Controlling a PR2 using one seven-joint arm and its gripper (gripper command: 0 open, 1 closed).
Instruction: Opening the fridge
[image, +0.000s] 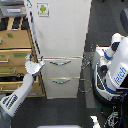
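- My gripper (36, 66) sits at the end of my arm (17, 95), which reaches up from the lower corner on the exterior view's left.
- The gripper is at the fridge's (62, 35) edge on that same side, level with the seam between the large upper door (62, 27) and the upper drawer (61, 66).
- I cannot tell whether my fingers are spread or closed; the picture is too blurred there.
- The upper drawer's curved silver handle (60, 63) lies just beyond the gripper toward the exterior view's right, apart from it.
- A second drawer handle (61, 81) sits below that one.
- The green sticker (43, 8) is high above the gripper on the door.
- The tan wooden cabinet (15, 47) stands behind my gripper, touching the fridge's side.
- A white-and-blue robot body (114, 67) stands well apart, on the fridge's far side.
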